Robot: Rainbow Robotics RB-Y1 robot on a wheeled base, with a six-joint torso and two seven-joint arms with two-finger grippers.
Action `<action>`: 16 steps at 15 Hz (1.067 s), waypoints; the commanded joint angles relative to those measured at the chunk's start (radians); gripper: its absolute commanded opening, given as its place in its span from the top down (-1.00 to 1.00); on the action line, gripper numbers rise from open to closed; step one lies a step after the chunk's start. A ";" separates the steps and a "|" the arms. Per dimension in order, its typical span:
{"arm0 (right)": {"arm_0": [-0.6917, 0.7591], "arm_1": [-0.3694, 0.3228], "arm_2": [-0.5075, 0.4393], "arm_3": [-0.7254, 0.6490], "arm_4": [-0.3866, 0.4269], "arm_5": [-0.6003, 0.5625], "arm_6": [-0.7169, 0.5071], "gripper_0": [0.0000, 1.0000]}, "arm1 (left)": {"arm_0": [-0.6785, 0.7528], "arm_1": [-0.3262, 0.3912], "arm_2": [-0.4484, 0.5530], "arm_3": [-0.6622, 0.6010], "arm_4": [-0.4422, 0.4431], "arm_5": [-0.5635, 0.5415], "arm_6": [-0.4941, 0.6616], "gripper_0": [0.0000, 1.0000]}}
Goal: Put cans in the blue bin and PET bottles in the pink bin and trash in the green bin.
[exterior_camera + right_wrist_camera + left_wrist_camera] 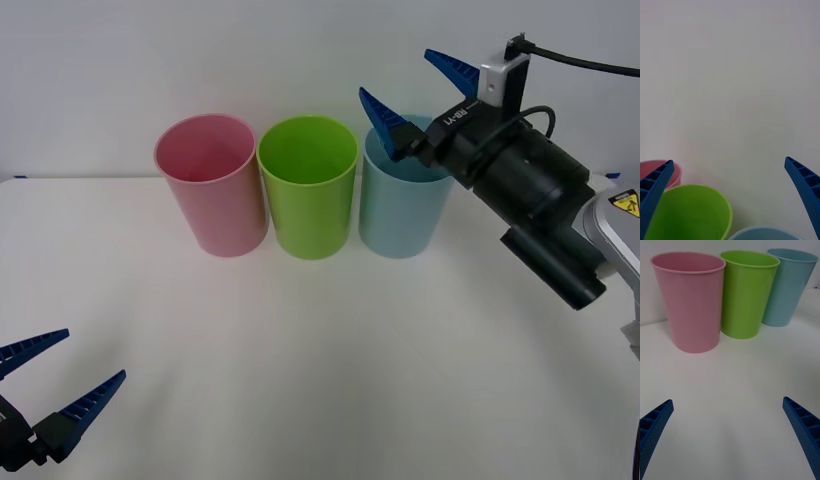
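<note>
The right end effector (pixel 415 92) hangs wide open and empty over the blue bin (pixel 402 205) at the far right of the row (the can unseen), and should likely lift straight clear without nudging the rim.

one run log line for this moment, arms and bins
right gripper: open, over blue bin rim | left gripper: open, well above the table | pink bin, green bin: upright

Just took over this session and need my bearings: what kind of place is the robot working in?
Probably a lab or test bench set up for a sorting trial, not a home: a plain white table against a bare white wall, with a pink bin, a green bin and a blue bin standing in a row.
</note>
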 commanded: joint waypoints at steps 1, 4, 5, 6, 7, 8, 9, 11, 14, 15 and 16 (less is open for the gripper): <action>0.162 -0.071 -0.080 -0.159 -0.054 -0.109 -0.002 -1.00 | 0.000 0.000 0.000 0.000 0.000 0.000 0.000 -1.00; 0.348 -0.068 -0.217 -0.225 -0.039 -0.310 -0.005 -1.00 | 0.000 0.000 0.000 0.000 0.000 0.000 0.000 -1.00; 0.396 -0.066 -0.247 -0.230 -0.031 -0.367 -0.005 -1.00 | 0.000 0.000 0.000 0.000 0.000 0.000 0.000 -1.00; 0.452 -0.057 -0.278 -0.233 -0.010 -0.422 -0.001 -1.00 | 0.000 0.000 0.000 0.000 0.000 0.000 0.000 -1.00; 0.497 -0.034 -0.312 -0.234 0.022 -0.479 0.002 -1.00 | 0.000 0.000 0.000 0.000 0.000 0.000 0.000 -1.00; 0.526 -0.006 -0.336 -0.234 0.059 -0.528 0.004 -1.00 | 0.000 0.000 0.000 0.000 0.000 0.000 0.000 -1.00; 0.557 0.035 -0.359 -0.234 0.104 -0.582 -0.002 -1.00 | 0.000 0.000 0.000 0.000 0.000 0.000 0.000 -1.00; 0.612 0.118 -0.407 -0.234 0.205 -0.678 -0.008 -1.00 | 0.000 0.000 0.000 0.000 0.000 0.000 0.000 -1.00; 0.666 0.156 -0.474 -0.234 0.291 -0.787 -0.021 -1.00 | 0.000 0.000 0.000 0.000 0.000 0.000 0.000 -1.00; 0.676 0.156 -0.493 -0.233 0.308 -0.812 -0.024 -1.00 | 0.000 0.000 0.000 0.000 0.000 0.000 0.000 -1.00; 0.679 0.156 -0.516 -0.234 0.329 -0.845 -0.024 -1.00 | 0.000 0.000 0.000 0.000 0.000 0.000 0.000 -1.00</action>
